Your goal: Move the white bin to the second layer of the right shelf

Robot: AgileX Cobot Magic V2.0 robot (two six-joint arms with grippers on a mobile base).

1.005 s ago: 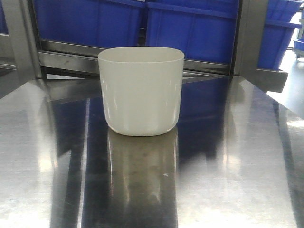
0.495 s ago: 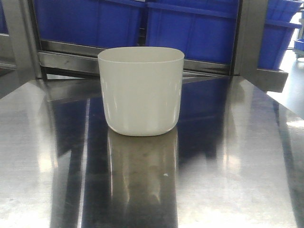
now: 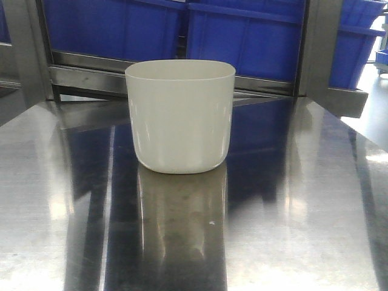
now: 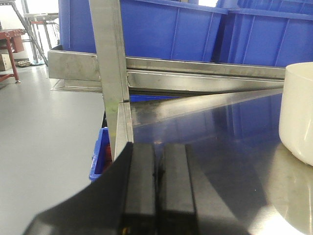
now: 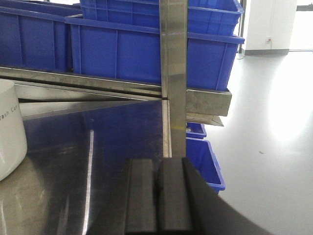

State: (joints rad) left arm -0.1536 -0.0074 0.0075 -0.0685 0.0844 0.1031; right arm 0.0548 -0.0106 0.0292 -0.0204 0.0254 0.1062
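The white bin [image 3: 180,115] stands upright in the middle of the shiny steel tabletop [image 3: 291,218]. Its side shows at the right edge of the left wrist view as the white bin [image 4: 298,112], and at the left edge of the right wrist view as the white bin [image 5: 10,129]. My left gripper [image 4: 158,149] is shut with nothing in it, low over the table's left part and well left of the bin. My right gripper [image 5: 157,164] is shut and empty too, near the table's right edge, well right of the bin. The right shelf second layer is out of view.
Blue crates [image 3: 242,36] sit on a steel rack rail [image 3: 91,76] behind the table. Upright steel posts [image 4: 110,68], [image 5: 173,73] stand at the table's far corners. More blue crates [image 5: 203,161] lie on the grey floor [image 5: 274,147] to the right, below table height.
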